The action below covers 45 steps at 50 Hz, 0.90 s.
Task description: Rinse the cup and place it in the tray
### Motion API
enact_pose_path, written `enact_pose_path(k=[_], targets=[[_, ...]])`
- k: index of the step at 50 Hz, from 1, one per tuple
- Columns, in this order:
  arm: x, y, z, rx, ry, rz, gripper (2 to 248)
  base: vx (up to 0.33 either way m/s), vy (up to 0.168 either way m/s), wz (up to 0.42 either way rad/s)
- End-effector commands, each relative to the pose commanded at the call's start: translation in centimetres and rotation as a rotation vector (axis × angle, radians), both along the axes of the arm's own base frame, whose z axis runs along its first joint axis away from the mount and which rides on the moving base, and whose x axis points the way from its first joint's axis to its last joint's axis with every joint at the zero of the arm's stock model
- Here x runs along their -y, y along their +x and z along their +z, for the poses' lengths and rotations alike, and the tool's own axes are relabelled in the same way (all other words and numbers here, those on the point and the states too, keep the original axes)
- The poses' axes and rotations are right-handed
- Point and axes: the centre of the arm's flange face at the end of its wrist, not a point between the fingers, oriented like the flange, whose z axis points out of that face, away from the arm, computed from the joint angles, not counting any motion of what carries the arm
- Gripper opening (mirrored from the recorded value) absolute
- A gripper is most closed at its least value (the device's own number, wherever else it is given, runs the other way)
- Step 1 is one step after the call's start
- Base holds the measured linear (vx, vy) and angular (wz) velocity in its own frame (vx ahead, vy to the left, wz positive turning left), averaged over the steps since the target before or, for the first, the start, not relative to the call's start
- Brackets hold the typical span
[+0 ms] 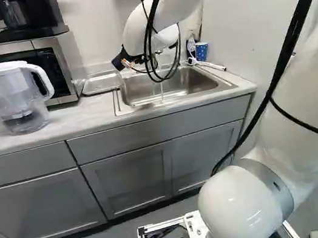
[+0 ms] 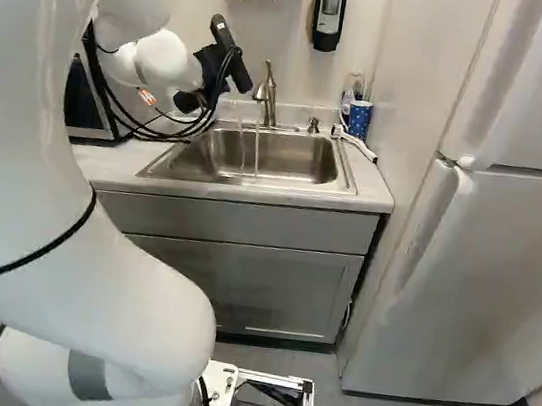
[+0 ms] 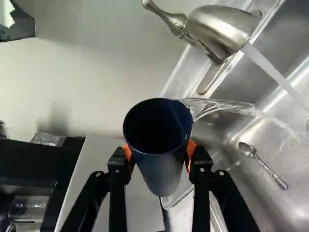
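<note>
while water runs from the faucet (image 2: 268,94) into the sink (image 2: 281,167), the fingers (image 3: 200,166) are clamped on a dark blue cup (image 3: 164,166), one orange pad pressing each side of it. the cup is held to the left of the faucet, its open mouth showing in the wrist view; a clear stream (image 3: 222,105) reaches from beside its rim toward the sink. a spoon (image 3: 263,166) lies in the sink. on the surface (image 1: 94,119), the tray (image 1: 101,83) sits left of the sink, just beside the microwave (image 1: 66,49). farther left, a clear pitcher (image 1: 12,95) with a white handle and lid stands upright near the microwave's front. at the far right of the sink stands a blue patterned cup (image 2: 359,122), with a white hose (image 2: 360,147) just beside it.
</note>
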Motion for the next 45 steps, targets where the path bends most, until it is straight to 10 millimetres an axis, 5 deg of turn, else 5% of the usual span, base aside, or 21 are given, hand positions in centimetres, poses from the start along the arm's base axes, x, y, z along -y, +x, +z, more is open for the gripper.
enact_pose_path(k=[45], targets=[[0.00,0.00,0.00,-0.122,0.434,-0.144,122,0.000,0.000,0.000]])
